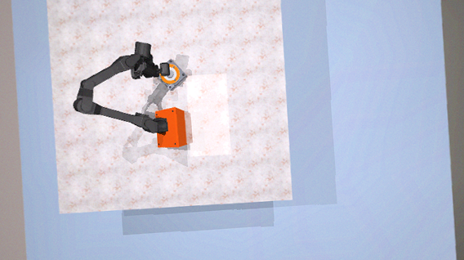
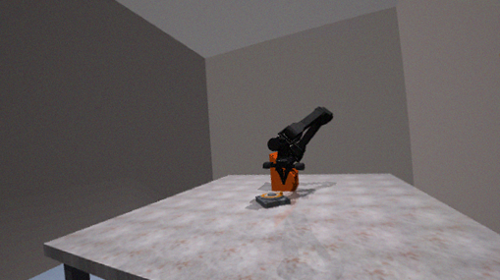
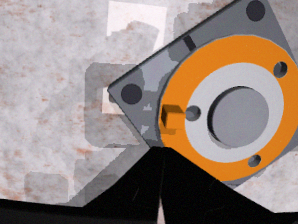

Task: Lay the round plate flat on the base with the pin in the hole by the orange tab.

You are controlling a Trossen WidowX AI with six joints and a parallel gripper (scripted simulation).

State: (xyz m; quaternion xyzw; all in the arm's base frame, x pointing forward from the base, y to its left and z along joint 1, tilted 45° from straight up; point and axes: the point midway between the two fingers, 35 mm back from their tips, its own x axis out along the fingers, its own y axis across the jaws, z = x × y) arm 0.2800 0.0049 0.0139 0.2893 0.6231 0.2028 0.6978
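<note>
Now I hold the fingers fully closed (gripping nothing) just beside the plate (image 3: 229, 112) rim near its orange tab (image 3: 169, 117), to nudge it round the post (image 3: 240, 117).

arm (image 1: 101, 75): dark grey to black, built of slim straight links joined by thicker rounded joints
mount (image 1: 171, 127): bright orange box at the foot of the arm, flat-sided, with darker shaded side faces
wrist (image 1: 143, 49): stubby black cylinder, the bulkiest part near the end
gripper (image 3: 161, 183): two broad flat black fingers that taper to points, matte and plain
markings: no labels, screws or cables can be made out
</note>
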